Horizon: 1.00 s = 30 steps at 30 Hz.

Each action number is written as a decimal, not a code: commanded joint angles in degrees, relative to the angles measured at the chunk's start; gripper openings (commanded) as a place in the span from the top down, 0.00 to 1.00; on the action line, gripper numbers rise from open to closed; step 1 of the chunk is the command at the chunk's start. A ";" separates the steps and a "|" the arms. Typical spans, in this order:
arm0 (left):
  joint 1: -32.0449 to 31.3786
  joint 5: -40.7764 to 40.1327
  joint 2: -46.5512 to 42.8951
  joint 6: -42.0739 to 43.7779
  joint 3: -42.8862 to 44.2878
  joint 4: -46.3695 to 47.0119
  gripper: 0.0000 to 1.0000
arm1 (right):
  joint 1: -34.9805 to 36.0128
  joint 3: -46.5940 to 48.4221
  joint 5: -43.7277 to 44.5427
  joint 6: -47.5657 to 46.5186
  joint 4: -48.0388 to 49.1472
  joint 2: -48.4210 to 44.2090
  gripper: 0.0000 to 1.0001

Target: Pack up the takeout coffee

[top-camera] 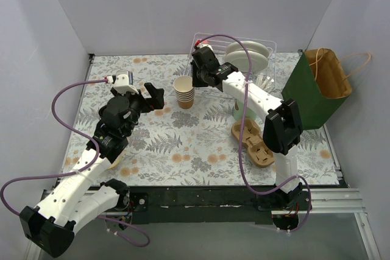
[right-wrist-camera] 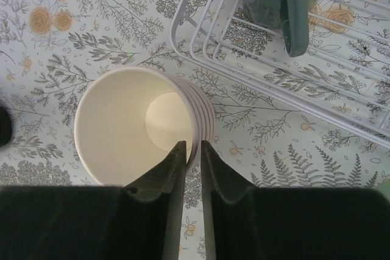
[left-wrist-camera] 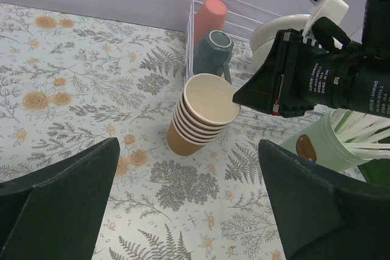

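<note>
Tan cup stack (top-camera: 184, 92) beside wire rack (right-wrist-camera: 274, 93); right gripper (right-wrist-camera: 194, 145) closing on rim, left gripper (left-wrist-camera: 189, 144) released.

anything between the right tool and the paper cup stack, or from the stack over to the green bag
Nothing at the right tool: its fingers straddle the rim of the cup stack. Towards the green bag, the pale green cup and the right arm lie between.
</note>
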 commanded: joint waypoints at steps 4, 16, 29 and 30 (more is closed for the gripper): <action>-0.07 -0.38 -1.40 0.54 1.09 0.09 0.02 | 0.42 3.74 0.78 1.67 1.72 1.10 0.83; 0.01 -0.47 -1.75 0.54 1.09 0.09 0.02 | 0.42 6.11 0.08 3.43 -0.74 3.74 0.79; 0.01 -0.39 -1.75 0.71 1.00 0.09 0.02 | 0.42 6.11 1.66 3.87 0.14 1.63 0.77; -0.07 -0.38 -1.67 0.71 0.92 0.09 0.02 | 0.42 6.38 1.66 3.78 0.05 1.89 0.79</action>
